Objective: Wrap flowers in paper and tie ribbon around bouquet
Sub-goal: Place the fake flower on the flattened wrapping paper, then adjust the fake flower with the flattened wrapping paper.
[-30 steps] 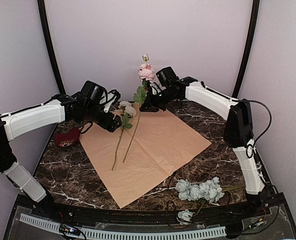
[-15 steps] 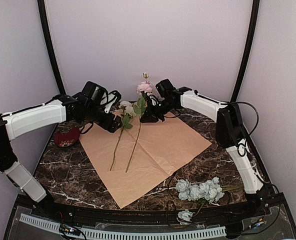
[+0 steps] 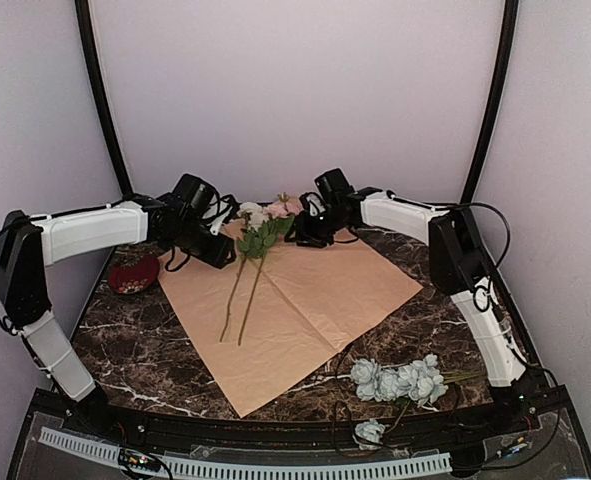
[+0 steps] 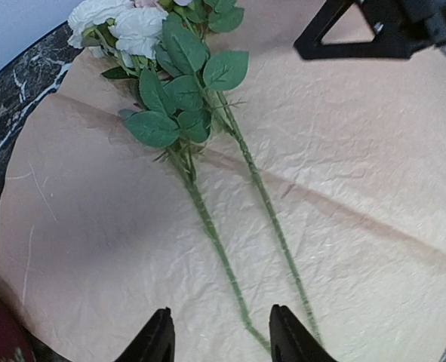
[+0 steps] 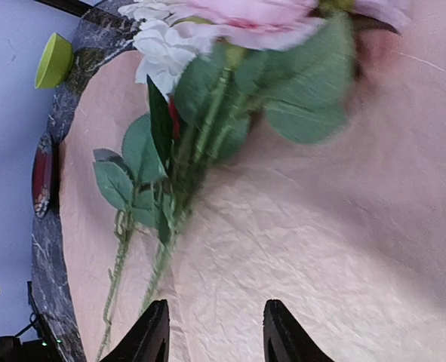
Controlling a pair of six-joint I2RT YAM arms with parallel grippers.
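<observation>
The peach-beige paper [image 3: 295, 300] lies flat on the marble table. Two of the flowers rest on it side by side, a white rose [image 4: 136, 23] and a pink rose [image 5: 245, 15], with their heads [image 3: 265, 212] at the paper's far corner and their stems [image 3: 240, 300] running toward me. My left gripper [image 4: 221, 335] hovers open over the stem ends, with nothing between its jaws. My right gripper [image 5: 215, 332] is open just right of the leaves, over bare paper. More pale blue flowers [image 3: 400, 380] lie off the paper at the front right. The ribbon is out of view.
A dark red dish [image 3: 135, 275] sits at the table's left edge beside the paper. A small green bowl [image 5: 54, 60] stands at the far left corner. A single white flower head [image 3: 370, 430] lies at the front edge.
My right gripper came down with the pink rose, laid it beside the white one and opened. My left gripper's jaws narrowed somewhat.
</observation>
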